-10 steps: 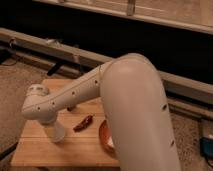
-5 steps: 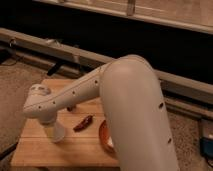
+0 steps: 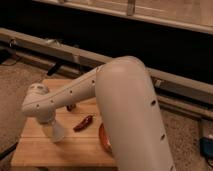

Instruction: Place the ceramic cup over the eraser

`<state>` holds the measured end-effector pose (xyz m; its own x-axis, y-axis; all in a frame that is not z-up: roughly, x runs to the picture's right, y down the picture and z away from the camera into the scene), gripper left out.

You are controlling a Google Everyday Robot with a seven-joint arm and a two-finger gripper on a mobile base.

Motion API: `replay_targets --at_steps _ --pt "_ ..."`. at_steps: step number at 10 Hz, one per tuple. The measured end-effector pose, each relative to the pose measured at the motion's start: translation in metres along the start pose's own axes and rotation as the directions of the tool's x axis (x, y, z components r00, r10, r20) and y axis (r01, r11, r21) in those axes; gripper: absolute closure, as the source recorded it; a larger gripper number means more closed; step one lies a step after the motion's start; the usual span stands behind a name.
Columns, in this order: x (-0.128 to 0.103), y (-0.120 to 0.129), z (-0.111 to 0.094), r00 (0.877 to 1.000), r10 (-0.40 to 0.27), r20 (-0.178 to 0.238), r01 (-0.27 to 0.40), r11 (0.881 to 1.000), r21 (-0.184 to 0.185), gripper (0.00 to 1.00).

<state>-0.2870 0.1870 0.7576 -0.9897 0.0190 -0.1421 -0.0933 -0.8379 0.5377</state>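
Note:
My arm reaches across the view from the right, and its wrist [image 3: 38,103] hangs over the left part of the wooden table [image 3: 35,150]. My gripper [image 3: 54,126] points down below the wrist and is mostly hidden by it. A white tapered shape [image 3: 57,133] stands on the table right under the gripper; it looks like the ceramic cup, but I cannot tell whether it is held. A small dark block [image 3: 71,107], likely the eraser, peeks out under the forearm, behind and to the right of the cup.
A dark red chili pepper [image 3: 83,123] lies on the table between the cup and a copper-coloured bowl [image 3: 103,138] that is half hidden by my arm. A metal rail [image 3: 60,52] runs behind the table. Carpet floor lies all around.

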Motion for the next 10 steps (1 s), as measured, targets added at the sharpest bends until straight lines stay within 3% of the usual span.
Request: replay_targets --at_steps 2,8,10 --pt "0.002 0.0 0.004 1.0 -0.013 0.014 0.012 1.0 0.017 0.28" --pt "-0.001 -0.001 0.007 0.998 -0.005 0.056 0.002 0.999 0.051 0.88" --pt "-0.004 0.004 -0.007 0.999 0.014 0.05 -0.016 0.999 0.038 1.0"
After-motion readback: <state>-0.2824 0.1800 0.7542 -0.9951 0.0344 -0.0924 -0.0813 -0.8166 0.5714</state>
